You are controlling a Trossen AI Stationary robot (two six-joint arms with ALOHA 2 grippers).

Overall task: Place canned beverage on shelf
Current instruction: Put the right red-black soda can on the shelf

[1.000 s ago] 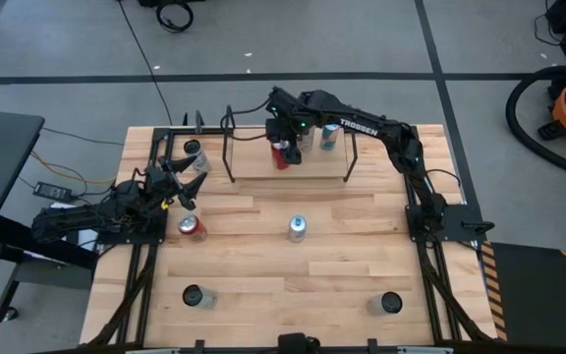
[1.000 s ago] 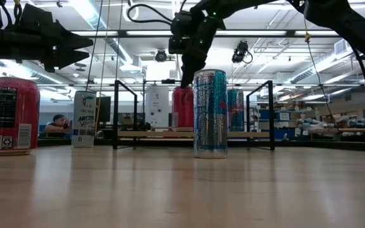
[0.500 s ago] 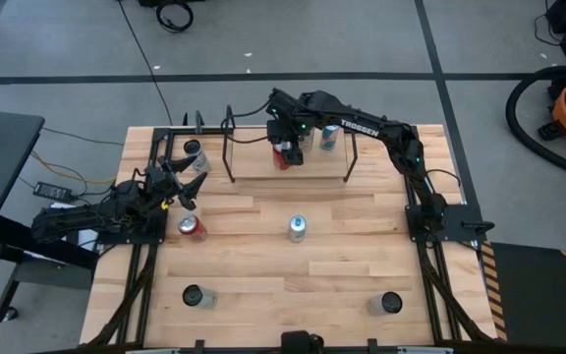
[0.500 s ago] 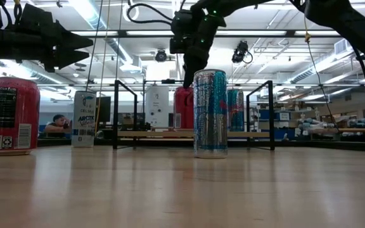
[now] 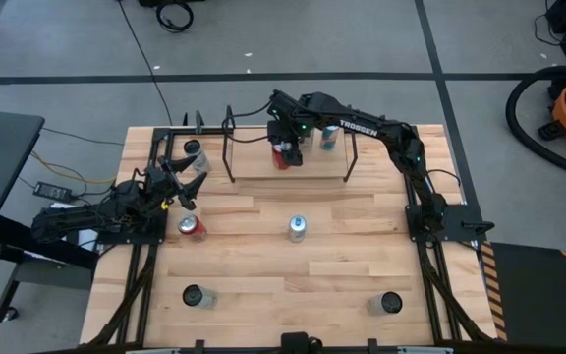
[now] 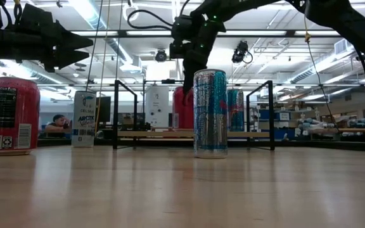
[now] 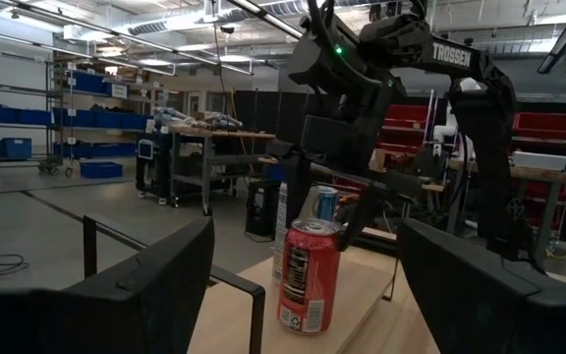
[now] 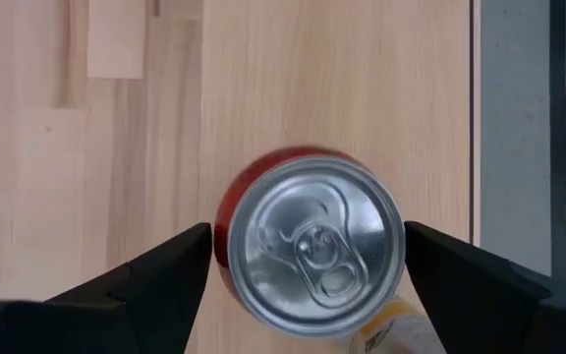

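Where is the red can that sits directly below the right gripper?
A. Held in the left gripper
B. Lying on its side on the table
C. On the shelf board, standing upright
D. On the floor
C: the red can stands upright on the shelf, between the open fingers of the right gripper.

In the low view the tall silver-blue can at the worktop's middle covers only a small part of the red can on the shelf. The right gripper's fingertips are cut off in its wrist view. The black cans' labels near the front edge are too small to read.
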